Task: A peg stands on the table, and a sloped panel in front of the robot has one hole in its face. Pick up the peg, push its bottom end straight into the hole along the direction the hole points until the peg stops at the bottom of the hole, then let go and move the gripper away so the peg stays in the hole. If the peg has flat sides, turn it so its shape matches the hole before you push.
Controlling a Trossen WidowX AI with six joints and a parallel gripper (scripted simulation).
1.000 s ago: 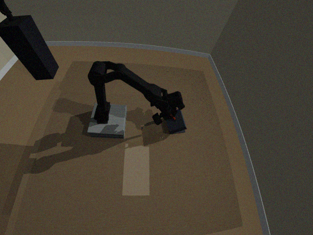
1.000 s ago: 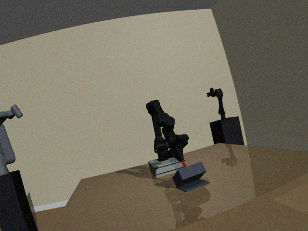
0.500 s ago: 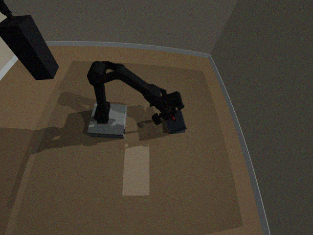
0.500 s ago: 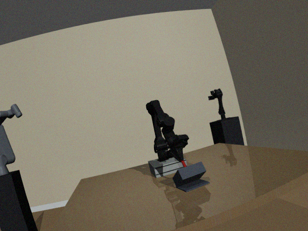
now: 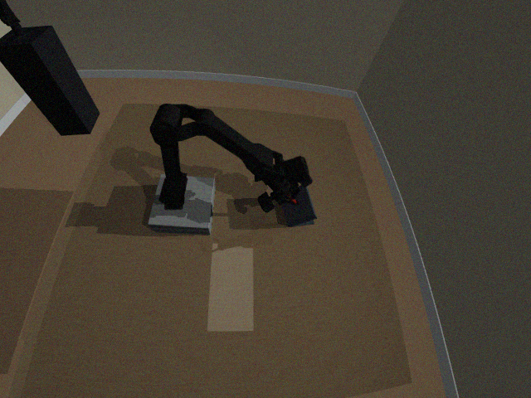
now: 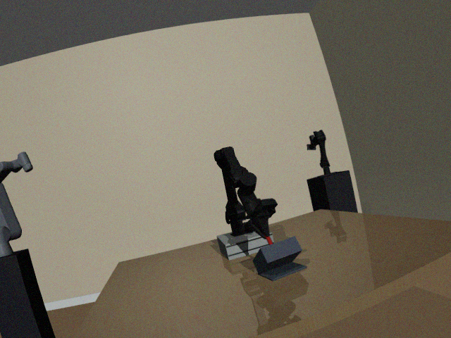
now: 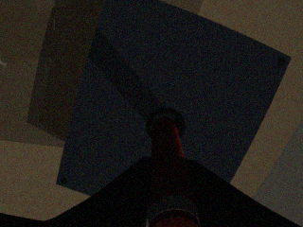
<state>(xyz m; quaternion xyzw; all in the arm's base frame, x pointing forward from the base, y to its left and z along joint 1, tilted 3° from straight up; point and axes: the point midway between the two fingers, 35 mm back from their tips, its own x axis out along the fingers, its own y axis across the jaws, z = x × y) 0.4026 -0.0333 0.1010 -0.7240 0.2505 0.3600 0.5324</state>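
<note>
My gripper [image 5: 290, 197] [image 6: 265, 234] [image 7: 167, 168] is shut on the red peg [image 5: 294, 200] [image 6: 269, 239] [image 7: 174, 223], a round rod. In the wrist view the peg points away from the camera, and its far end reaches into the dark round hole [image 7: 166, 120] in the face of the blue-grey sloped panel [image 5: 302, 210] [image 6: 280, 251] [image 7: 208, 82]. In the exterior view a short red stretch of the peg shows between my fingers and the panel's top edge. How deep the peg sits in the hole is hidden.
The arm's grey base plate [image 5: 197, 206] [image 6: 237, 245] lies just behind the panel. A dark pedestal with another small robot arm stands at the back right; in the top view the same pedestal is at the upper left. A pale strip [image 5: 231, 288] marks the table.
</note>
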